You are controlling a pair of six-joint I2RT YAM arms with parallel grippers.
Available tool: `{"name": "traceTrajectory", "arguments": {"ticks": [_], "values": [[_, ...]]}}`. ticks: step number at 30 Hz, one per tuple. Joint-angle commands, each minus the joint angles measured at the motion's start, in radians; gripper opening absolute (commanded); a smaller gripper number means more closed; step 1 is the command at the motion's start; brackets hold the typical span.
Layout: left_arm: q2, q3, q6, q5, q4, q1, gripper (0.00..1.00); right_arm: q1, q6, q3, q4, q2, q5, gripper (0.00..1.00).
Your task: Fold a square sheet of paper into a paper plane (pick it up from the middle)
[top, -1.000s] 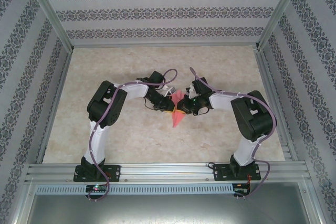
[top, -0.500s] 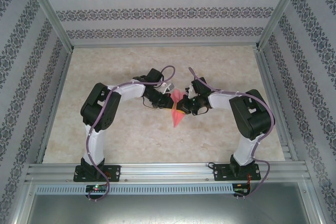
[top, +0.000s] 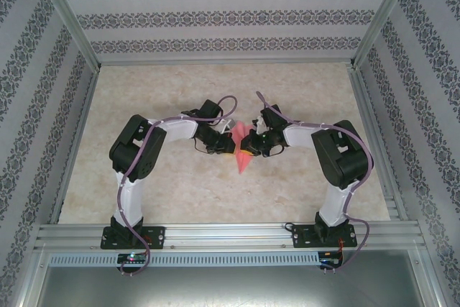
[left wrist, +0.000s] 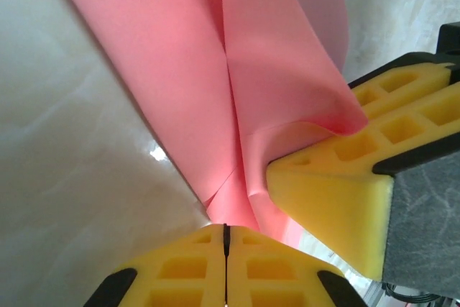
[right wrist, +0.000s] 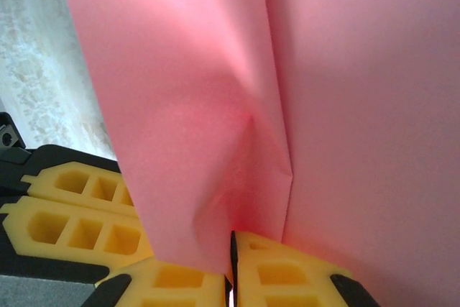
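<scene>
**Both hands pinching the half-folded plane**

Our left hand (left wrist: 225, 229) is pressed together on the paper plane (left wrist: 180, 70). Our right hand (right wrist: 231, 239) pinches it just opposite, with the two hands nearly touching. We judge the paper should be drawn taut along its central ridge, gently enough not to tear. It sits mid desk (top: 144, 98); we cannot tell whether its tip rests there. Patterned walls (top: 215, 19) stand well apart, so only the crowded hands hinder us.

The paper plane (top: 242, 159) is salmon-pink, the table (top: 187, 192) beige marbled

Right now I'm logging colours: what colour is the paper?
The paper is plain salmon pink; right wrist view.
</scene>
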Motion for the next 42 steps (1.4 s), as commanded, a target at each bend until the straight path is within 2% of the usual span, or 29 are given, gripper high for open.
{"name": "traceTrajectory", "arguments": {"ticks": [1,11,25,34,42], "values": [[0.003,0.003,-0.007,0.003,0.023,-0.012,0.07,0.015,-0.036,0.025,-0.042,0.016,0.025,0.13],[-0.021,0.011,0.004,-0.012,0.012,-0.013,0.05,0.025,-0.071,0.049,-0.105,0.028,0.059,0.14],[-0.11,0.001,-0.008,-0.057,-0.007,-0.005,0.07,0.035,-0.062,0.036,-0.064,0.044,0.043,0.28],[-0.115,0.002,-0.06,-0.062,0.046,0.032,0.11,0.031,-0.047,0.002,-0.008,0.027,0.026,0.37],[-0.12,0.014,-0.098,-0.079,0.076,0.087,0.15,0.03,-0.049,-0.013,0.009,0.015,0.017,0.39]]}}
